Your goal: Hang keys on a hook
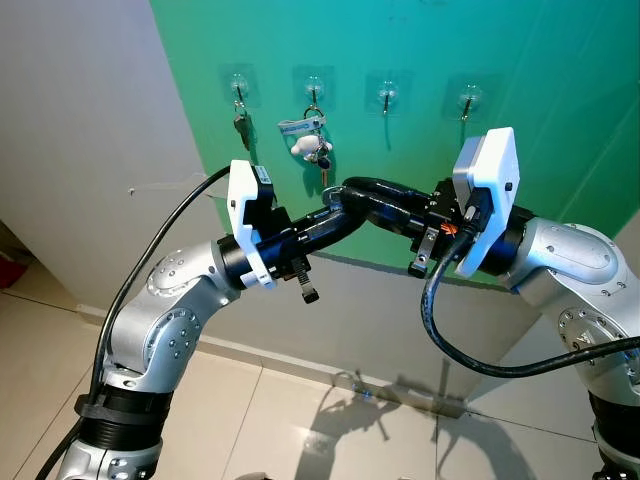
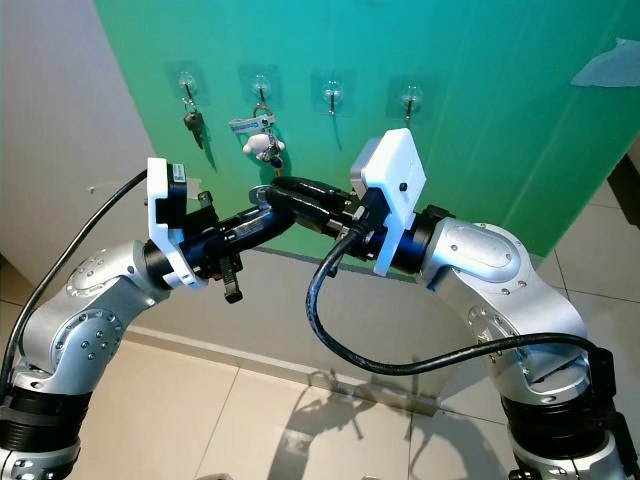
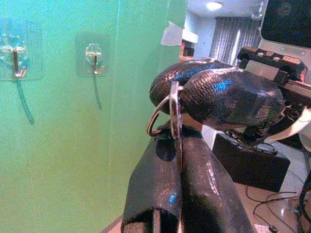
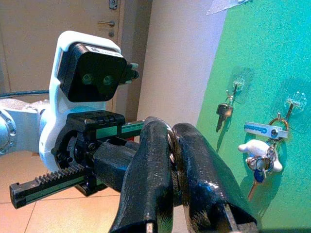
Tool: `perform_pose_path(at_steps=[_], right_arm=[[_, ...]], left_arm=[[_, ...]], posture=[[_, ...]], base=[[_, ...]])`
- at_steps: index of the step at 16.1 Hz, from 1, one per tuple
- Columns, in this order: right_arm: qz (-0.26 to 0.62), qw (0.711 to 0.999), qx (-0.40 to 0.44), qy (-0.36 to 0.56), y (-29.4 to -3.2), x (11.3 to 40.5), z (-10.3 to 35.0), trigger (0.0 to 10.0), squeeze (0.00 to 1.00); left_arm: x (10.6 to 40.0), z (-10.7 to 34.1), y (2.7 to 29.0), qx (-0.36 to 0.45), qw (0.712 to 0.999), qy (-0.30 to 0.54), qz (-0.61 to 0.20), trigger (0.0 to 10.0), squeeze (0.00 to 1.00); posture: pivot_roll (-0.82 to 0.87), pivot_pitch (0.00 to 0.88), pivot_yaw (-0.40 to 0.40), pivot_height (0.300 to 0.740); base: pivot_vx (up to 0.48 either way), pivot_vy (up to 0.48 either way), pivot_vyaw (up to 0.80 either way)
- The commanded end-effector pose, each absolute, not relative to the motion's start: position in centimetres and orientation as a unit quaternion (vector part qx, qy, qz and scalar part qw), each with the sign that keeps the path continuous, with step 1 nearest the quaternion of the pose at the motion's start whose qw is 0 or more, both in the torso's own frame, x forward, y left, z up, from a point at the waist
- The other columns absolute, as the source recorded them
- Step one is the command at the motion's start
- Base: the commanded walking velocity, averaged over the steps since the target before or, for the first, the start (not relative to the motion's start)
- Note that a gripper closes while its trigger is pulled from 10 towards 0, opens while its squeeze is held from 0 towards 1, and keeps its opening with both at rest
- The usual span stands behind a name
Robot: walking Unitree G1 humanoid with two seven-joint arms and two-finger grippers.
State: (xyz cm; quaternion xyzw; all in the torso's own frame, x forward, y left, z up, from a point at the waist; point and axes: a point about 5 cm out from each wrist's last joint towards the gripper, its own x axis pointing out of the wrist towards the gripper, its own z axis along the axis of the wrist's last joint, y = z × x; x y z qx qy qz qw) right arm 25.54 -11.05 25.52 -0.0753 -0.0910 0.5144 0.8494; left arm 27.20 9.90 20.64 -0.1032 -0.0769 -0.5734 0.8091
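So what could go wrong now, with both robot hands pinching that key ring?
1. The key ring is pinched edge-on between the left tool and right tool; it might slip and drop during the handover.
2. The tools sit close under the keychain with the white charm, so lifting could knock it.
3. The free hooks look small, easy to miss.

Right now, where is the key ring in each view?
Left eye view: key ring at centre, below the hung charm keys.
Right eye view: left of centre.
Left wrist view: centre, pinched at the left gripper tips.
Right wrist view: a thin edge between the right gripper fingers.
Shared landmark: green board with hooks.
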Motion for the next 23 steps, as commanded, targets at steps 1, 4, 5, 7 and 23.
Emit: perform_pose_path(at_steps=[1, 4, 5, 7, 23], right_arm=[[0.426, 0.889, -0.080, -0.146, -12.9, 26.6, 27.6, 10.0, 0.00], [0.391, 0.910, -0.008, -0.136, -13.5, 27.2, 27.3, 10.0, 1.00], [0.388, 0.912, -0.002, -0.135, -13.6, 27.3, 27.3, 10.0, 1.00], [0.347, 0.931, 0.028, -0.107, -14.5, 28.0, 27.0, 10.0, 1.00], [0.447, 0.894, 0.026, 0.015, -14.2, 26.1, 24.2, 10.0, 1.00]], left_arm=[[26.7, 19.6, 9.0, -0.092, 0.796, -0.047, -0.596, 0.0, 0.00], [26.7, 19.6, 9.3, -0.086, 0.798, -0.049, -0.594, 0.0, 0.00], [26.7, 19.6, 9.3, -0.085, 0.798, -0.049, -0.594, 0.0, 0.00], [26.7, 19.6, 9.5, -0.079, 0.799, -0.048, -0.594, 0.0, 0.00], [28.1, 20.5, 9.8, 0.251, 0.789, -0.248, -0.503, 0.0, 0.00]], posture=[[0.00, 0.000, 0.033, 0.740], [0.00, 0.000, 0.033, 0.740], [0.00, 0.000, 0.033, 0.740], [0.00, 0.000, 0.036, 0.740], [0.01, 0.000, 0.035, 0.740]], base=[[0.000, 0.000, 0.00], [0.000, 0.000, 0.00], [0.000, 0.000, 0.00], [0.000, 0.000, 0.00], [0.000, 0.000, 0.00]])
